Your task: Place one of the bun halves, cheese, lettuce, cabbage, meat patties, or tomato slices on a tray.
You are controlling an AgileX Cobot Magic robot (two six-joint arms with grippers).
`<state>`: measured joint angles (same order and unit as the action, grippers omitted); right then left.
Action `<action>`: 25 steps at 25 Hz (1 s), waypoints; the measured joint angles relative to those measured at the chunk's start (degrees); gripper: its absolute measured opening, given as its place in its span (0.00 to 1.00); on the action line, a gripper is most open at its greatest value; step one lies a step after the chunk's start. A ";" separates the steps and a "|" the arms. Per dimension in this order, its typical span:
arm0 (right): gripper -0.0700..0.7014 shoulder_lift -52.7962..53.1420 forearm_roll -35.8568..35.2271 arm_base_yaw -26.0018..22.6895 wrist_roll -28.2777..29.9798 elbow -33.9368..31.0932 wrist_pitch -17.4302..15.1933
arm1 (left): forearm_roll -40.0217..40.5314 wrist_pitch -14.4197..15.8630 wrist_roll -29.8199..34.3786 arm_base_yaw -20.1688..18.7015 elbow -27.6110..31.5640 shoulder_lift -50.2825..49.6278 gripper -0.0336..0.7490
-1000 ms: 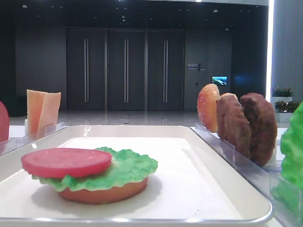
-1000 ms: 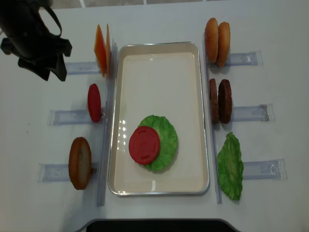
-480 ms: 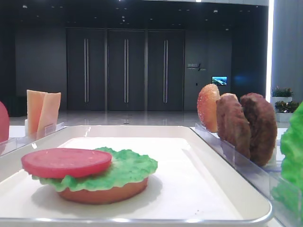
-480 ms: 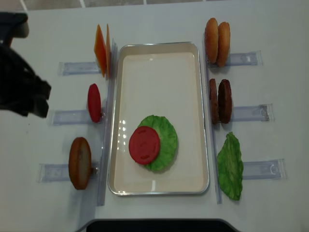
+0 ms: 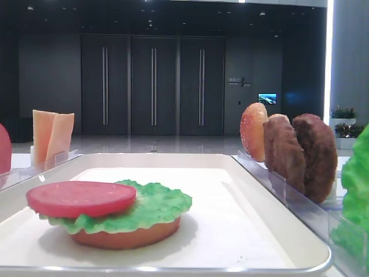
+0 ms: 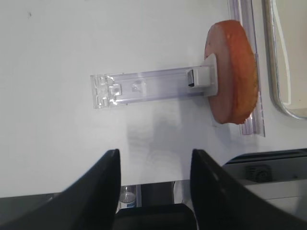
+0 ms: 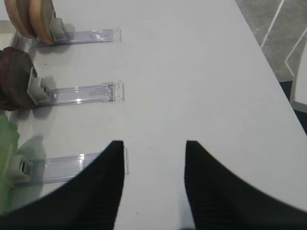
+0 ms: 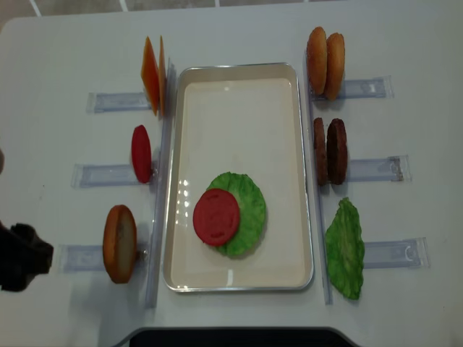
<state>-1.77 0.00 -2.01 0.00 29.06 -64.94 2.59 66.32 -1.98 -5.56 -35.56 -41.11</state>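
tray (image 8: 239, 87) mid-counter carries a tomato slice (image 8: 216, 216) on lettuce (image 8: 251, 210) over a bun half (image 5: 124, 236). left claw (image 6: 154, 165) spread, empty, above bare counter (image 6: 53, 48) near a standing bun half (image 6: 233, 72) in its clear holder (image 6: 148, 87). right claw (image 7: 153, 158) spread, empty, beside the holders (image 7: 79, 93) with patties (image 7: 14, 76).

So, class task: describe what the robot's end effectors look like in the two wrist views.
Both are matte black. The right end effector shows two broad fingers tapering to blunt, rounded tips, with a faintly ribbed surface. The left end effector has similar tapered black fingers. No cables, labels or markings are visible.
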 joint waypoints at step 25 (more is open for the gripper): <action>0.47 0.00 0.00 0.00 0.00 0.00 0.00 | 0.32 -2.62 0.00 0.00 7.74 39.67 0.41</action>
<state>-1.77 0.00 -2.01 0.00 29.06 -64.94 2.91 63.69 -1.98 -5.56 -27.81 -1.43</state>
